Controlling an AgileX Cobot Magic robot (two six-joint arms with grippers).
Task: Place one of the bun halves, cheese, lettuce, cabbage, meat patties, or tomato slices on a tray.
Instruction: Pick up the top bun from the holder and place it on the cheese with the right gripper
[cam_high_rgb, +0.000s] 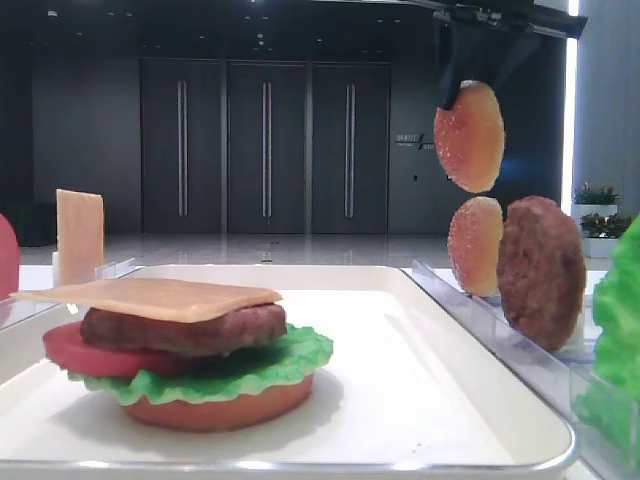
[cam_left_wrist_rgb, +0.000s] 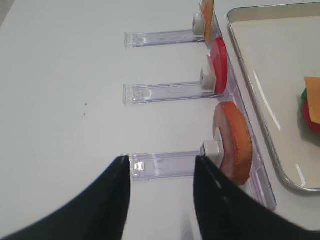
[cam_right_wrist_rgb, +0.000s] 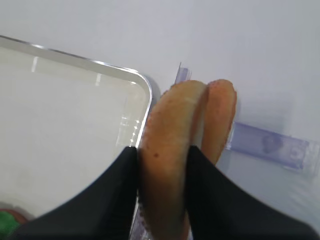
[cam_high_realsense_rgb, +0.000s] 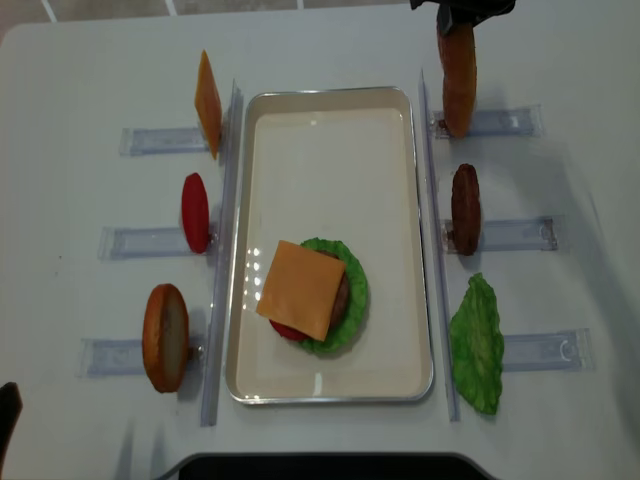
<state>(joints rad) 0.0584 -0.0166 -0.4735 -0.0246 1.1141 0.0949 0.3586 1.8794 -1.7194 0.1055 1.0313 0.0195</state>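
Clamped together, my right gripper's (cam_right_wrist_rgb: 162, 165) black fingers (cam_right_wrist_rgb: 120, 195) pinched a domed, speckled golden-orange bun half (cam_high_rgb: 469, 136) on edge, lifted clear above its twin (cam_high_rgb: 475, 246) in the rack, just beyond the white rimmed tray's (cam_high_realsense_rgb: 330, 395) far right corner; my left gripper's (cam_left_wrist_rgb: 161, 167) fingers stood apart, empty, beside the flat orange bun base (cam_left_wrist_rgb: 233, 142); bare tray floor lay behind the stacked burger (cam_high_realsense_rgb: 315, 295).

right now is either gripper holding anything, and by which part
The right gripper is shut on a bun half, pinched across its faces at the edge, lifted above the second bun half in the rack. The left gripper is open and holds nothing.
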